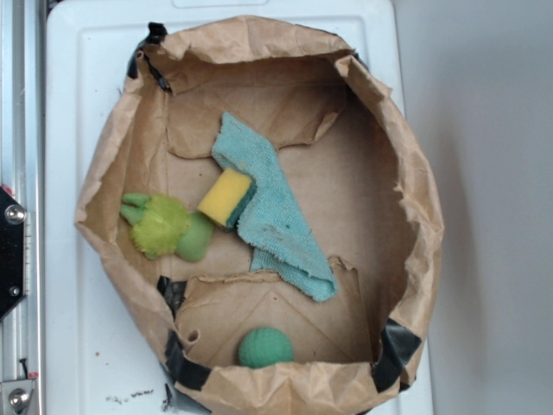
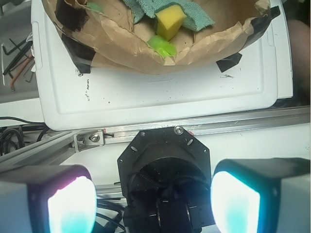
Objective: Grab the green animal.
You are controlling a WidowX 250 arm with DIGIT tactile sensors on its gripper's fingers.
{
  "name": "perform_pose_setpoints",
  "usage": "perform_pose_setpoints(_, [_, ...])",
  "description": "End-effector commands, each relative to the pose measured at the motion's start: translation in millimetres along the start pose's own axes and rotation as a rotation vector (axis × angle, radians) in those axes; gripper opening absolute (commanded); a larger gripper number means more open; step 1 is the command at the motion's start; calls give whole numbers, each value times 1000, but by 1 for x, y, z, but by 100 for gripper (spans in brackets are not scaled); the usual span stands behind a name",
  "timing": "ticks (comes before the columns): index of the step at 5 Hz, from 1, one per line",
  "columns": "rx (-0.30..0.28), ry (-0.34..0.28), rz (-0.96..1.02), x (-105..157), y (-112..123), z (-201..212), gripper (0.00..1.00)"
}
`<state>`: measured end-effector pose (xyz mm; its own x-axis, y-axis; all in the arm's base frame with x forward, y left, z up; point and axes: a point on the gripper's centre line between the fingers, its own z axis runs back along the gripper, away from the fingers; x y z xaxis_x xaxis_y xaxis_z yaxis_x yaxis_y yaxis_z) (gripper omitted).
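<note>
While I hover outside the paper bag (image 1: pixel 406 173), gripper (image 2: pixel 153 201) spread wide and empty, green animal (image 1: pixel 164 226) left inside, touching yellow sponge (image 1: pixel 226 197).

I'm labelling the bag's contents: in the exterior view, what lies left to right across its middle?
green animal → yellow sponge → teal cloth. The green ball sits lower, below the cloth's left part, so it is left out.

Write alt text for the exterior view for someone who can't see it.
A green plush animal lies at the left inside a brown paper bag, beside a yellow sponge on a teal cloth. A darker green ball sits near the bottom edge.
</note>
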<state>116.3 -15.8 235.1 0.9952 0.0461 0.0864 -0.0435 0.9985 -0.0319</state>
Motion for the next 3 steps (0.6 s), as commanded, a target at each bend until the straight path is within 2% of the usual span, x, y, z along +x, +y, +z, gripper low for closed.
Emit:
perform_pose_setpoints(1, [0, 0, 0, 0, 0, 0, 100])
perform_pose_setpoints(3, [70, 4, 89, 95, -5, -51, 100])
